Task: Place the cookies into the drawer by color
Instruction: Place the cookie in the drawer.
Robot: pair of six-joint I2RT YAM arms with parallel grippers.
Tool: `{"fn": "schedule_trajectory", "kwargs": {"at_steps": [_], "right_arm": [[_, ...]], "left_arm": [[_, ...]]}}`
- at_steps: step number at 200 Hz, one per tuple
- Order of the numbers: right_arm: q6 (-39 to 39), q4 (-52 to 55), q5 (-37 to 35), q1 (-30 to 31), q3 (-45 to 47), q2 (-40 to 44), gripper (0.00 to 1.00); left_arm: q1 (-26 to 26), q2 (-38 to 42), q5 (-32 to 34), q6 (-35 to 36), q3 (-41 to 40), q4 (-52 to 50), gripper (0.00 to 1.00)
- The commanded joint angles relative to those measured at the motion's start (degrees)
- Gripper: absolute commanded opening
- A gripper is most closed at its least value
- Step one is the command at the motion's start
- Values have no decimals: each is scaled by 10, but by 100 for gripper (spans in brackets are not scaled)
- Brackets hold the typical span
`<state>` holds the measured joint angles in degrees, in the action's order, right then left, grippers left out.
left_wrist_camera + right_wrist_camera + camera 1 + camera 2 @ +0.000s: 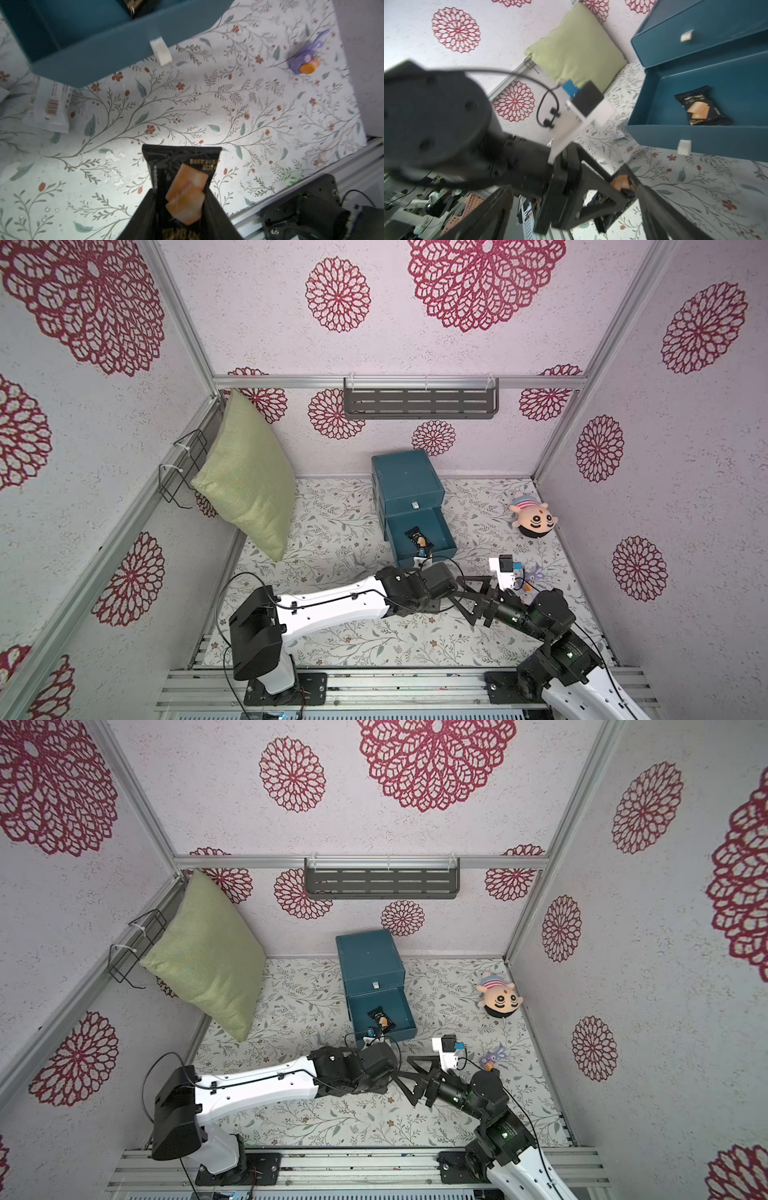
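The teal drawer chest (405,477) stands at the back of the table. Its top drawer is shut, and the drawer below it (436,526) is pulled out with one black cookie packet (417,537) inside. My left gripper (179,199) points down at the table in front of that drawer. It is partly open around another black packet (166,158) with a tan cookie picture. My right gripper (459,597) is open, empty, and aimed at the left gripper from close by. A whitish packet (48,106) lies on the table beside the open drawer.
A green pillow (245,477) leans in the back left corner beside a wire basket (183,468). A plush doll (532,518) lies at the right wall, and a small purple toy (534,576) sits near the right wrist. A grey shelf (419,400) hangs on the back wall.
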<state>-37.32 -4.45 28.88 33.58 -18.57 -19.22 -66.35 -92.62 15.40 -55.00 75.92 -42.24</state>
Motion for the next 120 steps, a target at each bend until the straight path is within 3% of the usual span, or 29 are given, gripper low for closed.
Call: {"fn": "schedule_trajectory", "kwargs": {"at_steps": [1, 41, 120], "right_arm": [[11, -1, -1, 2, 4, 12, 99], [-14, 46, -101, 2, 22, -6, 99], [-53, 18, -105, 2, 56, -81, 99]], "left_arm": [[37, 24, -12, 34, 0, 17, 38], [112, 18, -42, 97, 48, 5, 39], [234, -136, -68, 196, 223, -50, 40]]}}
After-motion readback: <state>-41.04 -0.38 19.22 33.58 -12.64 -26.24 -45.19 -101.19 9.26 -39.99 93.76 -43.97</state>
